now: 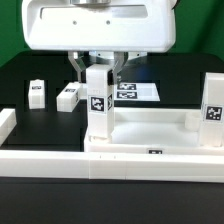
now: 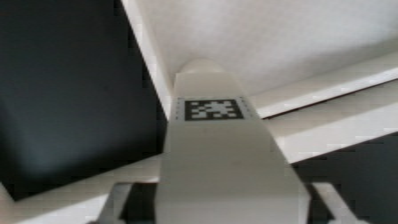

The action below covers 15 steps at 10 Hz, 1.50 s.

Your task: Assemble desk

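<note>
Smooth white plastic square leg (image 1: 97, 105) with black-white tag stood upright, long axis vertical, gripper (image 1: 97, 68) held its top, at corner of rimmed tabletop (image 1: 150, 130).

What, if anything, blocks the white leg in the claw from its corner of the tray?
Nothing visible. The gripper holds the leg upright, right at the corner of the tabletop on the exterior view's left; two loose legs lie aside.

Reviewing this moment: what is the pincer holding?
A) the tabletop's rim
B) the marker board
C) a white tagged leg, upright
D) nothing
C: the pincer is closed on a leg, which stands upright at the corner of the tabletop on the exterior view's left.
</note>
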### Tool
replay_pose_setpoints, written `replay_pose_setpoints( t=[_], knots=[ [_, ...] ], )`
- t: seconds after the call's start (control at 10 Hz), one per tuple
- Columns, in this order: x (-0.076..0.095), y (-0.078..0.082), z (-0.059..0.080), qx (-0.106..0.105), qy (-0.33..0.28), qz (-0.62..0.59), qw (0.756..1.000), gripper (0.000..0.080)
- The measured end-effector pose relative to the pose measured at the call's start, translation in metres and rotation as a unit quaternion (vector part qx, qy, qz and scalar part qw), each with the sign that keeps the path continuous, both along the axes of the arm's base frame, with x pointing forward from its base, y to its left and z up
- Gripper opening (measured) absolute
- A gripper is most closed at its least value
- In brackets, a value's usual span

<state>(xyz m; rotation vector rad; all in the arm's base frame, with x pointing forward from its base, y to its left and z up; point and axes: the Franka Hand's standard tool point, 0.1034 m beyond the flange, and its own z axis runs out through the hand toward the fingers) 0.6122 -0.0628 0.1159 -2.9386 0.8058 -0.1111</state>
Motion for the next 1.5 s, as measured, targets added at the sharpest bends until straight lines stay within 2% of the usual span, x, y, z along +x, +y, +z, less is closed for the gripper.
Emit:
replay_pose_setpoints(
  t=[0.2,0.4,0.6,1.0,1.2,1.3,1.4,1.5],
  knots=[
    [0.000,0.000,-0.001,0.007,0.004,-0.095,0.995,0.0291],
    [0.001,0.001,-0.001,0.015,0.005,-0.201,0.980,0.0291],
    [0.001,0.002,-0.002,0.039,0.013,-0.323,0.945,0.0291],
    [0.003,0.006,-0.001,0.061,0.023,-0.434,0.898,0.0291],
    [0.002,0.006,-0.002,0.058,0.021,-0.403,0.913,0.0291],
    [0.002,0.007,-0.002,0.056,0.020,-0.387,0.920,0.0380],
    [0.003,0.010,-0.002,0.054,0.018,-0.368,0.928,0.0572],
    [0.003,0.011,-0.002,0.047,0.012,-0.308,0.950,0.0572]
  ],
)
